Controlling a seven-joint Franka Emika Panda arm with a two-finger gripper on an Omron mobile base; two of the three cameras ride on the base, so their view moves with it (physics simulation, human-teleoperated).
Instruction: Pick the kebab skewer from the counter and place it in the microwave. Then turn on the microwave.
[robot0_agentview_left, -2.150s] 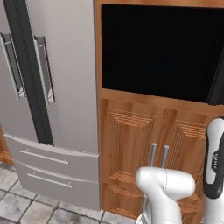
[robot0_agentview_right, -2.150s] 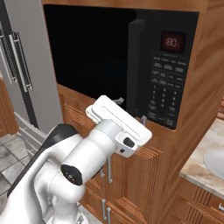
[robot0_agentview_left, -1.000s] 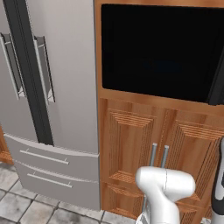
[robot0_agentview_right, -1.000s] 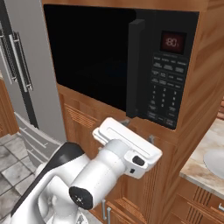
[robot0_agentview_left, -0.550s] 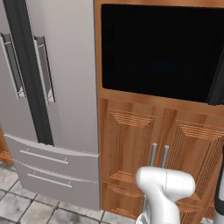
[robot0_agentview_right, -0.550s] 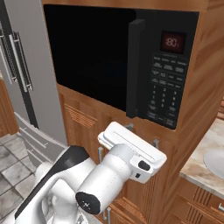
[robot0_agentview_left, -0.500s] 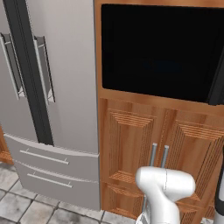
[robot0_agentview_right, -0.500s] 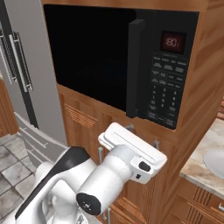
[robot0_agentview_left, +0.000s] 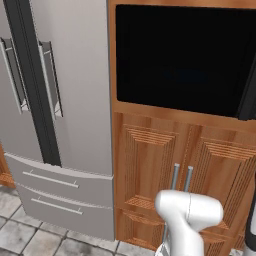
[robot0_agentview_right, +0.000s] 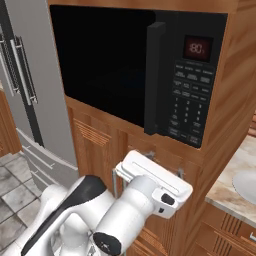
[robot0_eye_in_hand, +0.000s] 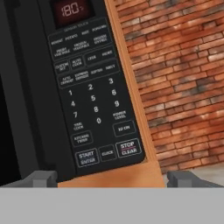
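The microwave (robot0_agentview_right: 105, 70) is built into the wooden cabinet, its dark glass door shut behind the thick black handle (robot0_agentview_right: 154, 80). Its dark glass also spans the upper right of the left base view (robot0_agentview_left: 185, 55). The button panel (robot0_eye_in_hand: 92, 96) and red display (robot0_eye_in_hand: 70, 8) stand close ahead in the hand view. My gripper (robot0_eye_in_hand: 114, 179) is open, with nothing between its fingertips (robot0_eye_in_hand: 43, 178), and points at the panel's lower rows. Seen from the right base view, the gripper (robot0_agentview_right: 152, 177) hangs just below the microwave, in front of the cabinet doors. The kebab skewer is out of view. A strip of counter (robot0_agentview_right: 235, 167) lies at the right.
A grey double-door fridge (robot0_agentview_left: 50, 115) stands left of the microwave. Wooden cabinet doors with metal handles (robot0_agentview_left: 180, 175) sit beneath it. A brick wall (robot0_eye_in_hand: 179, 78) lies right of the panel. A white basin (robot0_agentview_right: 247, 185) sits in the counter.
The hand has sunk lower and a little to the right in front of the cabinet, below the microwave. The forearm has mostly dropped out of the left base view's right edge.
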